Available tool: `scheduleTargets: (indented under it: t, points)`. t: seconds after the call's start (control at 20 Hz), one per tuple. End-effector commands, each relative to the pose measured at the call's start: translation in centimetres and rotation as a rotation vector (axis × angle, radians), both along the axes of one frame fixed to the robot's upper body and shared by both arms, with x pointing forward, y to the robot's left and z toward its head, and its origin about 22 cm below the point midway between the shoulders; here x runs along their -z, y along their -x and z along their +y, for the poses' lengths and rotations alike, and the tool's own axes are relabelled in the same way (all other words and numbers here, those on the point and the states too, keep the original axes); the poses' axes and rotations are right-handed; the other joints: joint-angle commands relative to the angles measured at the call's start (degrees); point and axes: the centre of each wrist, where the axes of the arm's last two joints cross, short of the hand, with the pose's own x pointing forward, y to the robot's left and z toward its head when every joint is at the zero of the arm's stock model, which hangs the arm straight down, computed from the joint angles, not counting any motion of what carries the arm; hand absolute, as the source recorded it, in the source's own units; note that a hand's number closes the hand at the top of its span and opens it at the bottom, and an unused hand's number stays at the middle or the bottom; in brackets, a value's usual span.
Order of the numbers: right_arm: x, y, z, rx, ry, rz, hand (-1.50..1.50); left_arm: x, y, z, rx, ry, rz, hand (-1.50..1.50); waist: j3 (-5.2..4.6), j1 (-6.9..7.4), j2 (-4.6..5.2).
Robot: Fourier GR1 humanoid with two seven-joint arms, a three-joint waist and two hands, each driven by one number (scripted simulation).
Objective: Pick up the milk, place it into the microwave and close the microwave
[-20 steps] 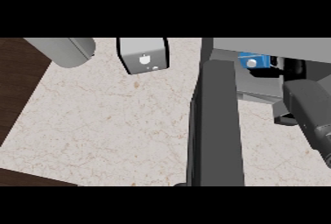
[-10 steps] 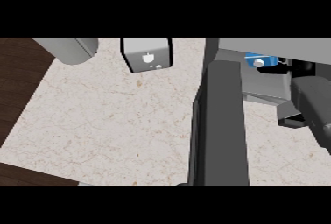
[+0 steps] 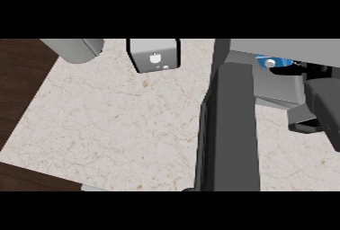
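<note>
Your right hand (image 3: 302, 67), at two o'clock inside the microwave (image 3: 279, 92), grips the milk (image 3: 271, 60); withdrawing carelessly could topple it against the open door (image 3: 229, 130).

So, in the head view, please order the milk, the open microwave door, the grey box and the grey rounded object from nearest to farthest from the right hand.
From the right hand:
1. milk, just left of it
2. microwave door, centre right
3. grey box, top middle
4. grey rounded object, top left
</note>
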Motion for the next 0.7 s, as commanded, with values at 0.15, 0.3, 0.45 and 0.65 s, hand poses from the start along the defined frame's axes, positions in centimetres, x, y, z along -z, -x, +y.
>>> scheduleTargets:
  t: [0.15,0.3,0.45,0.65]
  points:
    - [-0.8,-1.8,5.1,-0.170,-0.149,-0.069,-1.50,0.4,-0.7,0.0,0.010,-0.011,0.021,-1.50,0.17,0.32,-0.52]
    - [-0.4,-1.9,6.3,-0.222,-0.097,0.056,-1.50,0.4,-0.9,-0.2,0.028,-0.024,0.013,-1.50,-0.27,1.53,-0.72]
    - [-0.3,-2.3,8.4,-0.231,-0.054,0.079,-1.50,0.4,-1.5,0.3,0.002,-0.027,0.009,-1.50,-0.35,0.78,-0.93]
    - [-1.6,-3.2,11.3,-0.184,-0.054,0.086,-1.50,0.3,-1.6,0.3,0.021,-0.034,0.023,-1.50,-0.40,1.55,-1.35]
